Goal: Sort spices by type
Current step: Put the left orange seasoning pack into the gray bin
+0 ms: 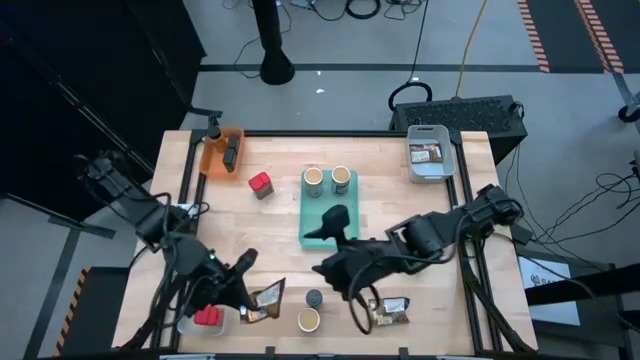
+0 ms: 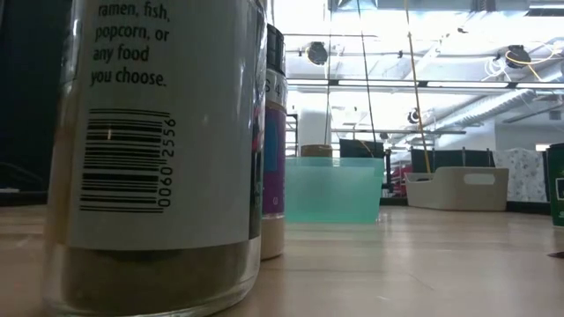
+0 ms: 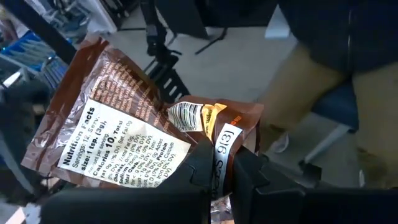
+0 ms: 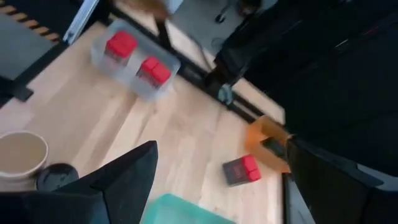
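Both arms are matte black with chunky jointed segments. Black cables loop along the left arm [image 1: 135, 205] and the right arm [image 1: 470, 220]. Each claw has two flat, dark, angular fingers [image 4: 124, 174]; the left claw [image 3: 222, 177] shows blocky black housings.

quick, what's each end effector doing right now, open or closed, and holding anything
Left end effector: closed on a brown spice packet.
Right end effector: open, holding nothing, above the table.
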Controlling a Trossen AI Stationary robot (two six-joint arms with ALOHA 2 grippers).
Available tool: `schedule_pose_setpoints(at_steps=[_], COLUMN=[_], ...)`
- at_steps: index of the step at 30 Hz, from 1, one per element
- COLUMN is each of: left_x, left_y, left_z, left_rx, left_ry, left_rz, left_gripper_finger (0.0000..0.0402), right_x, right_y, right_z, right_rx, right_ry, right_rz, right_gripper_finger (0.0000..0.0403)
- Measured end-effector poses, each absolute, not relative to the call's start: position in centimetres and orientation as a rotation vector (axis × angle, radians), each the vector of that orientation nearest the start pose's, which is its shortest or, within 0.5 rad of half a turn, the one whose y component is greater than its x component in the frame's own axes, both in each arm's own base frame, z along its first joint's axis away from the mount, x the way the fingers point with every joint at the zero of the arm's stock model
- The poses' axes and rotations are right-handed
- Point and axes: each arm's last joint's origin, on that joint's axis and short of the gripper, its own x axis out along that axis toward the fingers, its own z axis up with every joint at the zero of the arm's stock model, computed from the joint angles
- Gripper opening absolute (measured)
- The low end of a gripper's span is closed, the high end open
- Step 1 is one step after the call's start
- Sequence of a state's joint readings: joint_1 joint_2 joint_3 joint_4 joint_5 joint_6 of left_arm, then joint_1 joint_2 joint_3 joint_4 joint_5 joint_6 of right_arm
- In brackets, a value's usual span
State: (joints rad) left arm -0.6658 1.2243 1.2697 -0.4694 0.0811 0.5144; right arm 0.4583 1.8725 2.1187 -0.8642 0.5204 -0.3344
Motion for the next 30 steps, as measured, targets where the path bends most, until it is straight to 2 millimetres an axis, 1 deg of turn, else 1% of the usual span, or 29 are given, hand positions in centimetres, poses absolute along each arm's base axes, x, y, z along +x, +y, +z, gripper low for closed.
schedule_pose_setpoints(at_steps=[4,8,12,14,16,18,21,23,25,30], left_x=[20.5,20.3,19.7,19.5,19.4,19.6,20.1,20.6,21.2,22.5], left_y=[-15.5,-15.1,-14.7,-14.5,-14.3,-14.2,-14.1,-13.9,-13.9,-13.6], left_z=[36.7,35.5,34.8,34.4,33.9,33.2,31.7,30.8,30.1,29.5], left_rx=[0.596,0.584,0.565,0.551,0.538,0.508,0.465,0.423,0.404,0.391], left_ry=[0.235,0.211,0.132,0.092,0.08,0.067,0.115,0.147,0.17,0.172], left_rz=[-0.834,-0.831,-0.82,-0.806,-0.798,-0.783,-0.772,-0.751,-0.736,-0.701], left_gripper_finger=[0.0023,0.0023,0.0023,0.0023,0.0023,0.0023,0.0023,0.0023,0.0023,0.0023], right_x=[37.6,38.1,37.1,35.9,34.6,33.3,32.2,32.1,32.2,32.9], right_y=[15.8,15.3,13.3,12.1,11.1,10.5,10.5,11.0,11.6,12.5], right_z=[39.3,36.0,32.8,31.3,30.2,29.5,29.3,29.5,29.9,30.7], right_rx=[-0.588,-0.575,-0.524,-0.505,-0.488,-0.464,-0.434,-0.423,-0.431,-0.511], right_ry=[0.591,0.572,0.488,0.435,0.362,0.279,0.162,0.119,0.121,0.16], right_rz=[0.089,0.1,0.085,0.045,0.004,-0.014,0.024,0.091,0.139,0.168], right_gripper_finger=[0.0338,0.0338,0.0338,0.0338,0.0338,0.0338,0.0338,0.0338,0.0338,0.0338])
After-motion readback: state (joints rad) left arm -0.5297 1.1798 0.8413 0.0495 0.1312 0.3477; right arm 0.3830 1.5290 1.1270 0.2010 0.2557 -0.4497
